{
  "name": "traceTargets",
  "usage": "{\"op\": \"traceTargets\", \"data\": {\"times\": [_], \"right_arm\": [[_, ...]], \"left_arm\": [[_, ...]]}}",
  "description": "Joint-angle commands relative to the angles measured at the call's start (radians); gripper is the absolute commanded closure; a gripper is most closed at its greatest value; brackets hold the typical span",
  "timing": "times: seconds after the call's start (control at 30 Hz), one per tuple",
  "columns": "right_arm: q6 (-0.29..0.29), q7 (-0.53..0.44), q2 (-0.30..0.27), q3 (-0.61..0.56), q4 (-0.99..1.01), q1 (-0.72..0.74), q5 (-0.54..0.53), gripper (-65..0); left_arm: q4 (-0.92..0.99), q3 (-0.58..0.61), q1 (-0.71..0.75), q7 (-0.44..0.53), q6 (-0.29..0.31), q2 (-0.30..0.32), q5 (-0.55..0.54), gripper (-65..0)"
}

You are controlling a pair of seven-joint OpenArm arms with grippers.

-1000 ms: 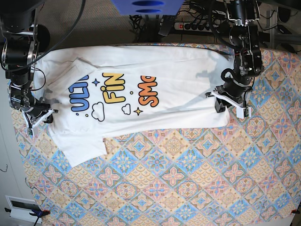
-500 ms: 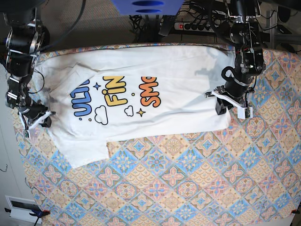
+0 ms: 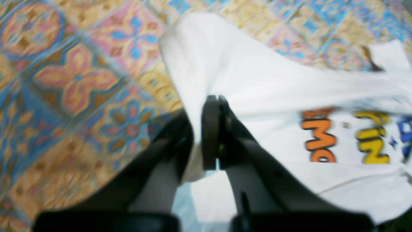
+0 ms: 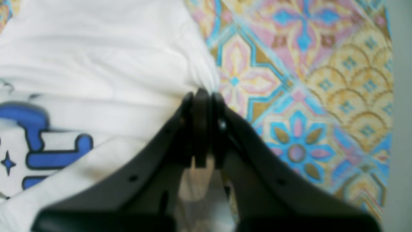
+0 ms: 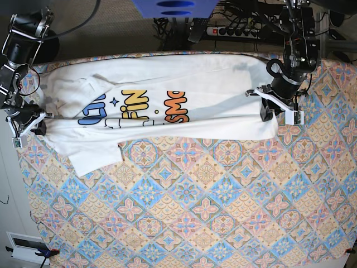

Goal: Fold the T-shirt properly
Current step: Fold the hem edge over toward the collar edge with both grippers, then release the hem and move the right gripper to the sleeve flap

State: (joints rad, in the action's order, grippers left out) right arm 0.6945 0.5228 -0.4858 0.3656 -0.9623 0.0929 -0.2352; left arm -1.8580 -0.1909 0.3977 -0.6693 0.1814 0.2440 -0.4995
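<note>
The T-shirt (image 5: 167, 111) lies sideways at the far end of the patterned tablecloth (image 5: 195, 206), and it looks like the first long fold is only starting, with one sleeve sticking out and more folds left to do. The left gripper (image 3: 214, 132) and the right gripper (image 4: 201, 129) each pinch an edge of the white cloth tight. The print is partly hidden, showing only part of the blue lettering, "FiN" in yellow and "SM" in orange.

Table (image 5: 223, 212) covered in a patterned cloth of blue, pink and orange tiles, white T-shirt (image 5: 167, 120) lying across its far part, printed side up, near half of the cloth bare
</note>
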Motion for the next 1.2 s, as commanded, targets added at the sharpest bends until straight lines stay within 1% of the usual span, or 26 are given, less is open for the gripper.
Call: {"op": "traceTargets", "data": {"times": [0.0, 0.13, 0.27, 0.4, 0.53, 0.67, 0.93, 1.0, 1.07, 1.1, 1.17], "right_arm": [[0.004, -0.02, -0.024, 0.005, -0.034, 0.006, -0.016, -0.7], [0.004, -0.023, -0.024, 0.005, -0.117, -0.063, -0.016, -0.7], [0.004, -0.02, -0.024, 0.005, -0.188, -0.114, -0.017, -0.7], [0.004, -0.02, -0.024, 0.006, -0.198, -0.126, -0.017, -0.7], [0.004, -0.02, -0.024, 0.071, -0.198, -0.169, -0.017, -0.7], [0.004, -0.02, -0.024, 0.08, -0.198, -0.177, -0.016, -0.7], [0.004, -0.022, -0.023, 0.079, -0.198, -0.246, -0.011, -0.6], [0.004, -0.02, -0.023, 0.065, -0.194, -0.246, -0.01, -0.7], [0.004, -0.02, -0.023, 0.025, -0.198, -0.246, -0.008, -1.6], [0.004, -0.02, -0.023, 0.008, -0.198, -0.246, -0.008, -2.9], [0.004, -0.023, -0.023, -0.001, -0.198, -0.241, -0.008, -7.9]], "left_arm": [[-0.018, -0.005, 0.002, 0.023, 0.01, 0.018, -0.011, 0.0], [-0.018, -0.005, 0.042, 0.023, 0.01, 0.027, -0.011, 0.0], [-0.018, -0.034, 0.068, 0.023, 0.011, 0.036, -0.011, 0.0], [-0.018, -0.074, 0.091, 0.018, 0.013, 0.036, -0.009, 0.0], [-0.01, -0.1, 0.117, 0.015, 0.014, 0.045, -0.008, 0.0], [0.054, -0.097, 0.119, 0.015, 0.016, 0.047, -0.008, 0.0], [0.191, -0.095, 0.106, 0.019, 0.016, 0.045, -0.008, 0.0], [0.226, -0.094, 0.083, 0.013, 0.016, 0.045, -0.006, -2.6], [0.249, -0.094, 0.077, 0.013, 0.016, 0.045, -0.006, -5.2], [0.251, -0.094, 0.077, 0.013, 0.016, 0.045, -0.006, -6.8], [0.251, -0.094, 0.08, 0.013, 0.016, 0.044, -0.006, -11.4]]}}
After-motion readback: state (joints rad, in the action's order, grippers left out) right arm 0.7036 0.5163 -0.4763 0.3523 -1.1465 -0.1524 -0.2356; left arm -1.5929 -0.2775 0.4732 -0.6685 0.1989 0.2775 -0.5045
